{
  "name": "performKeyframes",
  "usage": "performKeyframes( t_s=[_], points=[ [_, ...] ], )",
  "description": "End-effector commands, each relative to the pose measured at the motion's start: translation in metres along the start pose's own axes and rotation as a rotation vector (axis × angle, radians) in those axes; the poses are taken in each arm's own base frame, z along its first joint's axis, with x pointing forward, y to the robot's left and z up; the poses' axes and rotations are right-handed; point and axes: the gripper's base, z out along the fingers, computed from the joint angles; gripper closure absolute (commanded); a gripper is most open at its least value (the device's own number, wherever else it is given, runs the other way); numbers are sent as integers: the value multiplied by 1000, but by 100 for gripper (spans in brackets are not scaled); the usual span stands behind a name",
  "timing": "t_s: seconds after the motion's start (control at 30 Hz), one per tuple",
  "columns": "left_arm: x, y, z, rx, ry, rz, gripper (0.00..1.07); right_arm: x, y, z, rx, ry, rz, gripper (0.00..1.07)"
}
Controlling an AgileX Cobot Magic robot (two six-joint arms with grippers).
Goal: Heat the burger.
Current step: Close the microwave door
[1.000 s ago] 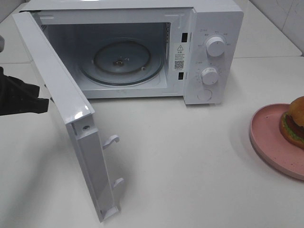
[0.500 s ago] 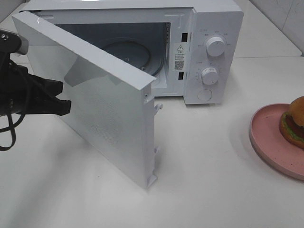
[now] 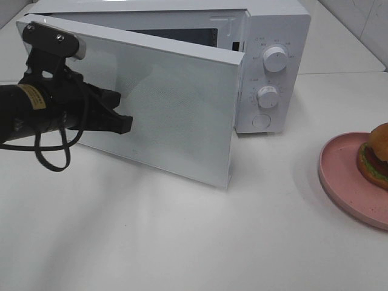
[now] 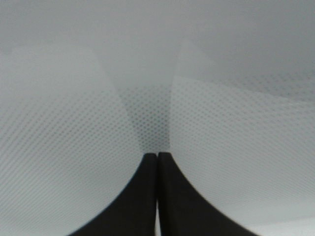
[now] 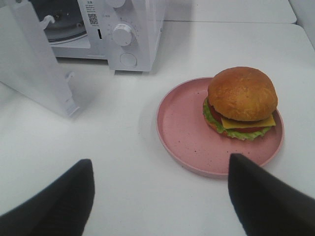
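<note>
The burger [image 3: 377, 156] sits on a pink plate [image 3: 345, 182] at the right edge of the table; the right wrist view shows it [image 5: 242, 102] on the far right part of the plate [image 5: 187, 132]. The white microwave [image 3: 276, 36] stands at the back, its door [image 3: 176, 115] partly swung in. My left gripper [image 3: 124, 124] is shut and its tips touch the outer face of the door; the left wrist view shows the closed fingertips [image 4: 157, 156] against the dotted door panel. My right gripper [image 5: 160, 164] is open and empty, hovering in front of the plate.
Two white knobs [image 3: 276, 59] [image 3: 267, 95] and a round button are on the microwave's right panel. The door's free edge [image 5: 69, 98] stands out over the table in front of the microwave, just left of the knobs. White tabletop [image 3: 182, 242] lies in front.
The left gripper has pushed the microwave door from wide open to mostly shut, moving right with it. The burger and plate have not moved.
</note>
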Motion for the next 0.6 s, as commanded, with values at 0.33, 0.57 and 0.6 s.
performKeyframes(
  t_s=[0.33,0.57,0.6],
  points=[
    [-25,-19,36,51,-69,18,106,1,0,-3,0,-35,-5,37],
    [-38,-20,53,51,-89,18,106,1,0,-3,0,-35,-5,37],
    [-44,-20,58,50,-92,18,106,1,0,-3,0,-35,-5,37]
  ],
)
